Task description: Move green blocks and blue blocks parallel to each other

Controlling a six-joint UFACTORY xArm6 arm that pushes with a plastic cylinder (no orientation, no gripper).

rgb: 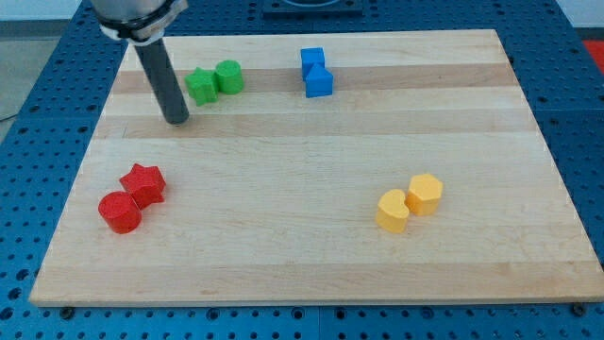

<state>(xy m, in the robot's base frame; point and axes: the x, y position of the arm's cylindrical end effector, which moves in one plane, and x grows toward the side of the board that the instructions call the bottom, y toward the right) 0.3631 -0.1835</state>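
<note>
Pale wooden counter [311, 255] over blue pegboard [28, 189]; my tip [177, 120] rests just left of green blocks [214, 81]; no claw shows.

No text, label, brand, number or sign can be read anywhere in the camera view. The faces of the coloured blocks are plain, the wooden board [311, 189] carries no markings, and the dark rod bears no lettering that can be made out.
</note>
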